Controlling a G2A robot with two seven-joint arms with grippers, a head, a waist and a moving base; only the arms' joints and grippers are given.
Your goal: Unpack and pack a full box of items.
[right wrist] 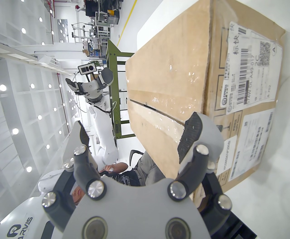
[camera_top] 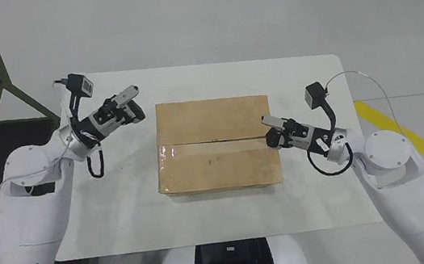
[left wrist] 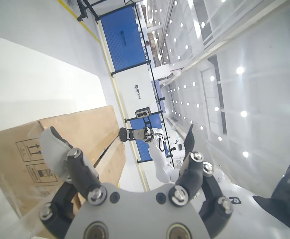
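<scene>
Box (right wrist: pixel 167 74), closed, bears white barcode labels (right wrist: pixel 251 68) on its end.

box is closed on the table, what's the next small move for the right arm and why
Probably ease the right end effector onto the seam to start opening it: the box is closed, that end effector is open right beside the seam's end, and the left end effector is open, apart from the box.
</scene>
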